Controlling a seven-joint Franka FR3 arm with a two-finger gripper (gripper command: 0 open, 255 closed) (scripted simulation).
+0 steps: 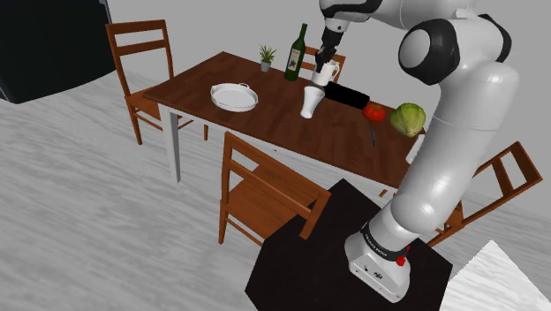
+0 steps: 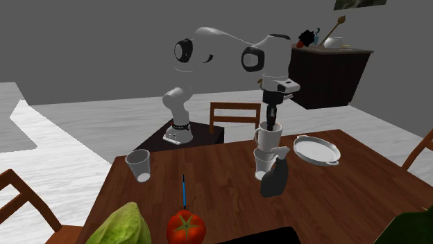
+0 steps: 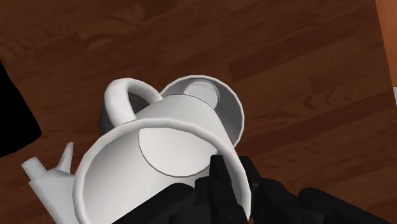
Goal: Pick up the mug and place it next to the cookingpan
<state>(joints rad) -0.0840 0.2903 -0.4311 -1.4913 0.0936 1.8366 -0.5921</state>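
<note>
My gripper [image 1: 328, 55] is closed on the white mug [image 1: 325, 72], the fingers [image 3: 219, 181] clamped on its wall at the rim on the side away from the handle. I hold the mug in the air above the brown tabletop [image 1: 283, 132], roughly upright so its mouth faces my wrist camera. In the wrist view the mug [image 3: 159, 146] partly covers a second white cup [image 3: 203, 94] that stands upright on the wood straight below it. In the second exterior view the mug [image 2: 268, 135] hangs just above that cup [image 2: 266, 161], my gripper [image 2: 272, 125] reaching down to it.

This happens over the middle of the tabletop, away from its far long edge, where a dark bottle [image 1: 296, 53] stands. The white pan [image 1: 234, 96] lies toward the tabletop's end at the shoulder view's left, well apart from the mug. A tomato [image 1: 375, 112] and a cabbage [image 1: 408, 118] sit near the opposite end.
</note>
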